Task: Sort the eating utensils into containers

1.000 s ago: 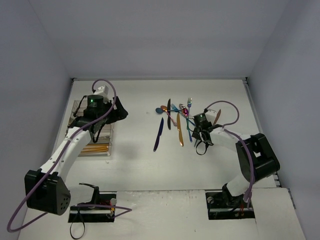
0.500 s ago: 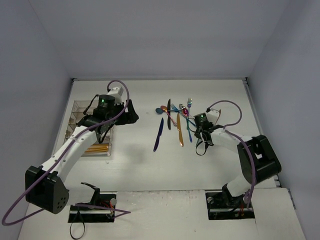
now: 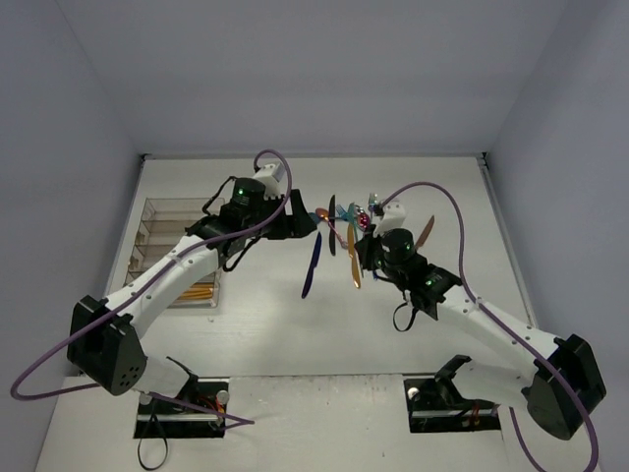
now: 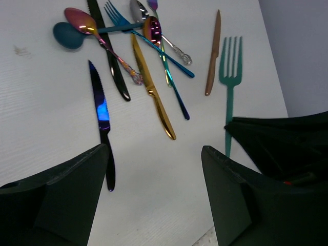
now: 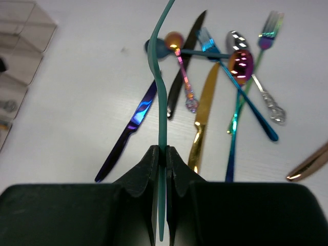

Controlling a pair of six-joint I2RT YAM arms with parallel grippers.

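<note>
Utensils [image 4: 147, 82] lie piled at top centre of the overhead view, w/ the tray [image 3: 147, 221] well apart at left, so each piece needs carrying across. Your right pincer [image 5: 163, 154] is clenched on the teal fork [image 5: 163, 113], handle pinched edge-on, tines pointing away twd the pile, prob. so it drops lengthways into a slot. Left pincer [image 4: 155, 151] hangs over the pile, jaws wide, holding nothing; blue knife [image 4: 102, 110] sits lower left in its view.
</note>
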